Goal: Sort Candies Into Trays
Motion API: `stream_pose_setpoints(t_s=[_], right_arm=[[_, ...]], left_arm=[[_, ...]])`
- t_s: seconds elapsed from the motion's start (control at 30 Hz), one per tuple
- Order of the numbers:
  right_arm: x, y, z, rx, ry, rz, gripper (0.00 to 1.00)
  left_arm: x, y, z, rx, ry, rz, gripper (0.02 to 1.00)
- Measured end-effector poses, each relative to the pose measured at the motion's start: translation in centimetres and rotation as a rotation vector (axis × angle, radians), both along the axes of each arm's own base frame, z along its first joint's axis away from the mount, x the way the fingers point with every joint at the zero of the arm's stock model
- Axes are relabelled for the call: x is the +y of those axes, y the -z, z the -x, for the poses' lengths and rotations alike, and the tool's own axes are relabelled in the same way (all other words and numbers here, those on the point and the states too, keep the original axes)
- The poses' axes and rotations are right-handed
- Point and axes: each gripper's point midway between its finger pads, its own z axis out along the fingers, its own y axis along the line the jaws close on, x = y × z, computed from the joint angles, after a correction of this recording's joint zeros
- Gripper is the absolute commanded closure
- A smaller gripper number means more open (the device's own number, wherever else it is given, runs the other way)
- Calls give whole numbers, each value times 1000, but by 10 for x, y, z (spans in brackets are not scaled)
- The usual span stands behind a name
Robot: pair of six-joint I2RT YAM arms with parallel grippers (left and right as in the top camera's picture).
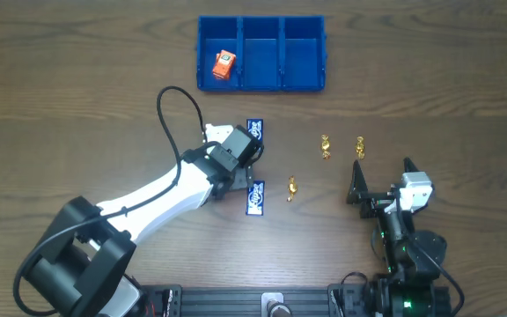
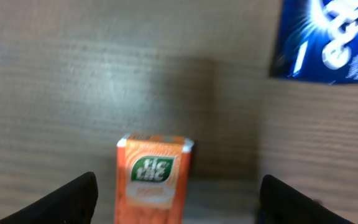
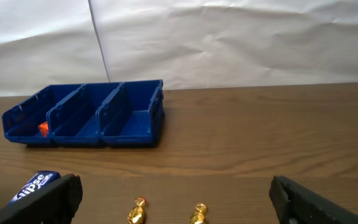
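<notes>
The table (image 1: 77, 106) is a flat brown surface with a fine wood grain. On it stands a small orange box (image 2: 154, 180), a smooth, squared plastic case with a white top edge and a green oval label. It sits between the black fingers of the left gripper (image 2: 178, 186), whose jaws stand wide to either side with bare table showing between them and the box. A blue packet (image 1: 254, 129), flat, glossy and oblong, lies just beyond this gripper, and a second blue packet (image 1: 255, 197) lies just beside the arm on its near side.

A lone gold candy (image 1: 292, 187) in crinkled twisted foil rests just beside the second packet; a pair of gold candies (image 1: 326, 146) lies further right, near each other and ahead of the right gripper (image 3: 176, 183), whose jaws are spread wide around nothing.

The blue tray (image 1: 262, 84), hard plastic with straight walls and three open compartments, stands well apart at the far edge of the table. Its left compartment holds another orange box (image 1: 224, 63), lying tilted; the middle and right ones are bare. Broad open tabletop runs between tray and candies
</notes>
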Motion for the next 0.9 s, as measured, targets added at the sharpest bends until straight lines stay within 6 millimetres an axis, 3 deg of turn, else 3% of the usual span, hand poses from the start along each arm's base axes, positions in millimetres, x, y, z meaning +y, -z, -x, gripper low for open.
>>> stream_pose_setpoints(t_s=[0.43,0.63,0.9], right_arm=[[0,0,0,0,0,0,3],[0,0,0,0,0,0,3],[0,0,0,0,0,0,3]], left_arm=[[18,19,20,67,-19,-35,209],[12,21,14,53,-8,-18,509],[12,21,8,36,-18,-14,691]])
